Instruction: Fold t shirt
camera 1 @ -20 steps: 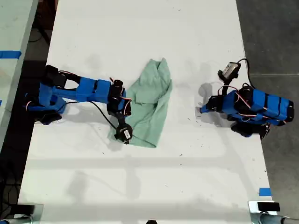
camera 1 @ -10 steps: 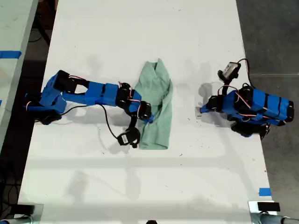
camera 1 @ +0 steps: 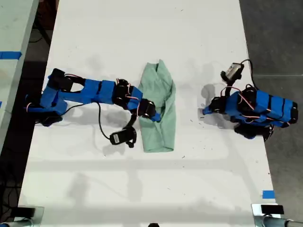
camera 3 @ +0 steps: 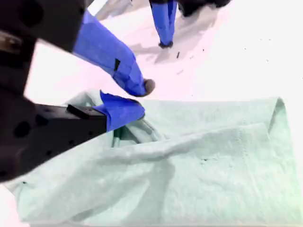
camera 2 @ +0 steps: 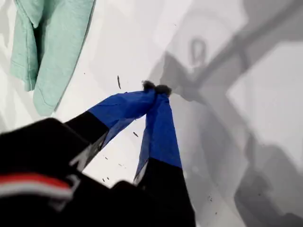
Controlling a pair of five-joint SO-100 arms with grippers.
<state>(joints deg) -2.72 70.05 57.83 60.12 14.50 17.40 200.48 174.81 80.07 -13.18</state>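
My second claw (camera 3: 142,99) hovers slightly parted over the t shirt (camera 1: 158,111).

robot lab — white table (camera 1: 142,28) (blue tape (camera 1: 268,194))

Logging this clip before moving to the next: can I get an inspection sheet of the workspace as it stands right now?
Surface: white table, small dark specks, otherwise bare.
Job's things: t shirt, pale mint green, lying as a narrow folded strip mid-table.
Clutter: nothing seen.
Claws: my first gripper shut on nothing, tips down near the table, apart from the shirt; my second gripper slightly parted, right at the shirt's fold.
Cables: black cable loops from the arm on the exterior view's left; another runs off the other arm.
Surroundings: blue tape at the table edge; dark floor beyond.
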